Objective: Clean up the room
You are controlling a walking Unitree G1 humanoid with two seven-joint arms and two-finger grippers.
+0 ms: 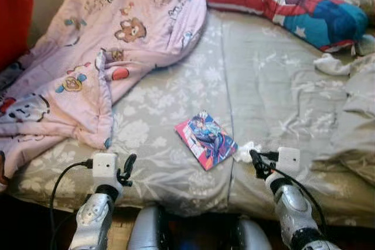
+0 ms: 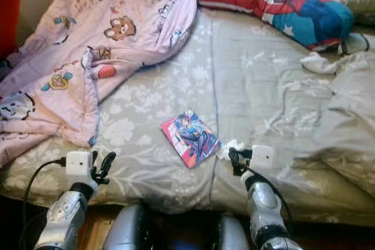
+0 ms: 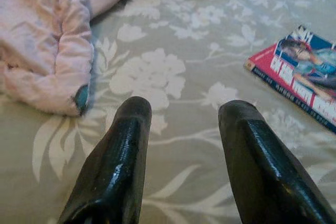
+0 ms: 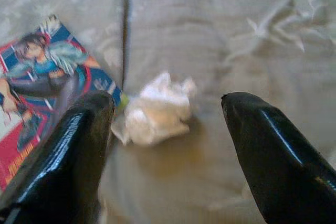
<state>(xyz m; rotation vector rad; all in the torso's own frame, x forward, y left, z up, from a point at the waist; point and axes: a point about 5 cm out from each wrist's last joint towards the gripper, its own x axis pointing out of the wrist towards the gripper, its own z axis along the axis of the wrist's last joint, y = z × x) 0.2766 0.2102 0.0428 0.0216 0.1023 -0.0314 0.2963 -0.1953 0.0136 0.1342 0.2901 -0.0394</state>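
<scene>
A crumpled white tissue [image 4: 157, 109] lies on the grey floral bedspread [image 1: 176, 92], touching the corner of a red and blue comic book [image 1: 205, 140]. My right gripper [image 1: 256, 162] hovers just in front of the tissue, open, with the tissue lined up between its fingers [image 4: 273, 145]. My left gripper [image 1: 126, 170] is open over the front left part of the bed, empty, with the comic book [image 3: 299, 77] off to its right and the pink blanket [image 3: 47, 51] to its left.
A pink bear-print blanket [image 1: 88, 57] covers the bed's left half. A striped red, white and blue pillow [image 1: 287, 1] lies at the back right, with a white sock [image 1: 331, 64] and rumpled grey bedding [image 1: 357, 115] on the right. A red cushion [image 1: 13, 16] is far left.
</scene>
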